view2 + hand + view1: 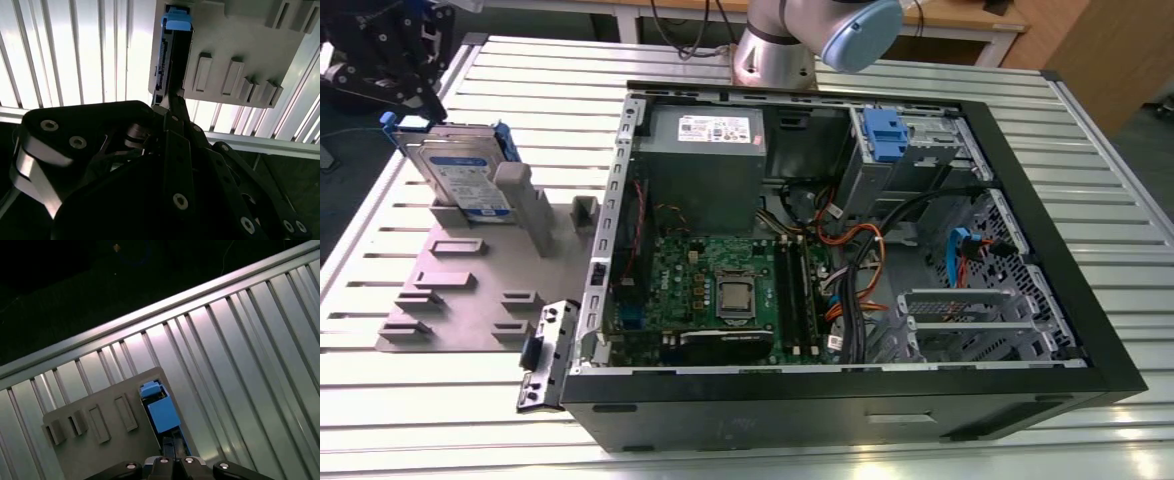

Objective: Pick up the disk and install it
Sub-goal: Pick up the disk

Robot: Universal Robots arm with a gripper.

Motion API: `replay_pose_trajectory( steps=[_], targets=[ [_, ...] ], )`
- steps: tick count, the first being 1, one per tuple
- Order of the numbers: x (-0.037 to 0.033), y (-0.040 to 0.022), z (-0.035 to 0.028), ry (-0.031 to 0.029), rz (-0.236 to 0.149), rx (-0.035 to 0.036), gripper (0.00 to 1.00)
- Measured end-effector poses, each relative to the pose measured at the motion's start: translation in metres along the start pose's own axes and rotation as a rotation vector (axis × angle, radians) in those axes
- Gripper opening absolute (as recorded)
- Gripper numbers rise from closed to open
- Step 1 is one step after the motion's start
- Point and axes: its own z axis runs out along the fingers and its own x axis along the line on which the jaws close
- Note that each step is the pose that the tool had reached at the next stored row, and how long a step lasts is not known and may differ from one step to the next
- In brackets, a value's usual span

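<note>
In the exterior view, the disk (460,172) is seen standing on edge in a grey holder (460,300) beside the open case (854,405), with the gripper (414,112) at its top edge. In the second wrist view, the disk (167,55) is seen edge-on just ahead of the gripper (173,102); how the jaws stand cannot be told. In the first wrist view, the disk (162,415) is shown upright in the holder (105,450). It is judged stiff, fairly heavy, smooth and shock-sensitive, and best gripped across its flat faces.
</note>
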Motion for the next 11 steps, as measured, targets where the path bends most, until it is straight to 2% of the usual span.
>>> replay_pose_trajectory(
  steps=[6,11],
  targets=[
    [0.0000,0.0000,0.0004,0.0078,-0.054,0.0005,0.11],
    [0.0000,0.0000,0.0004,0.0080,-0.056,0.0005,0.11]
  ],
)
